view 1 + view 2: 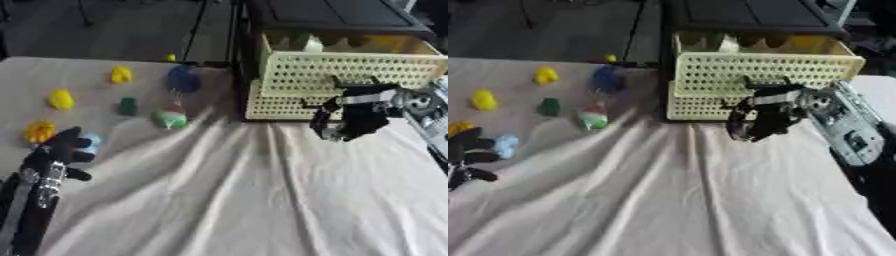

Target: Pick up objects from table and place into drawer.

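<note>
The right hand (354, 120) is hanging curled and empty before the open drawer (350, 75), while several toys (172, 117) are lying unpicked far left, by the relaxed left hand (61, 150).

My worktop (262, 200) is draped in a pale, creased cloth (667, 200), its folds fanning toward me. Beyond its far edge I see a dark grey floor (131, 30) with thin black stand legs (199, 30) rising from it. Up at the far right sits a dark cabinet top (332, 15). The light is even and soft.
</note>
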